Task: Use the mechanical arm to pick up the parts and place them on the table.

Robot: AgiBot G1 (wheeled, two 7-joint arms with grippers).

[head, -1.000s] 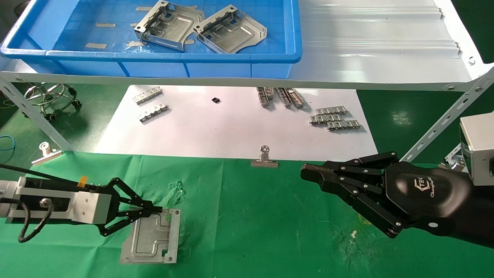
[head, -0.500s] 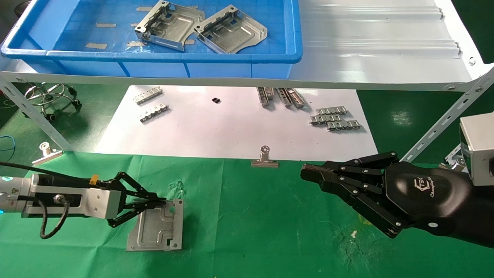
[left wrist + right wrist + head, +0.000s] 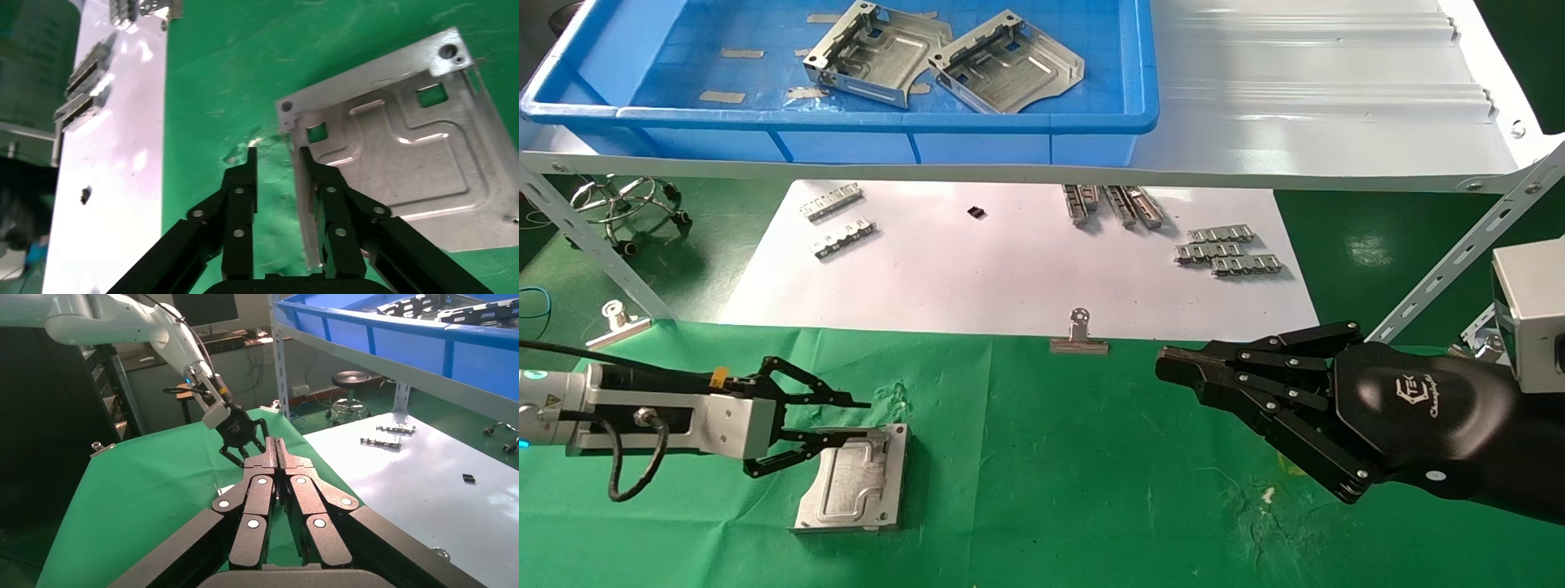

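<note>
My left gripper (image 3: 856, 420) is open, low over the green table (image 3: 1050, 457) at the front left. One silver part (image 3: 858, 478) lies on the cloth right under and in front of it. In the left wrist view the part (image 3: 404, 147) has its bent edge beside one finger (image 3: 318, 184), still between the gripper's (image 3: 278, 153) jaws. Two more parts (image 3: 878, 53) (image 3: 1009, 61) lie in the blue bin (image 3: 846, 122) on the shelf. My right gripper (image 3: 1173, 363) is shut and empty, hovering at the right; it also shows in the right wrist view (image 3: 275, 441).
The white corrugated shelf (image 3: 1320, 98) overhangs the back. Under it a white paper sheet (image 3: 1009, 278) holds small toothed strips (image 3: 1226, 249). Binder clips (image 3: 1079, 335) (image 3: 617, 322) sit at the cloth's far edge. A slanted shelf strut (image 3: 1459, 253) stands near the right arm.
My left gripper moved a little to the right with the part, then opened and let it go. The part now rests on the cloth. The right arm has not moved.
</note>
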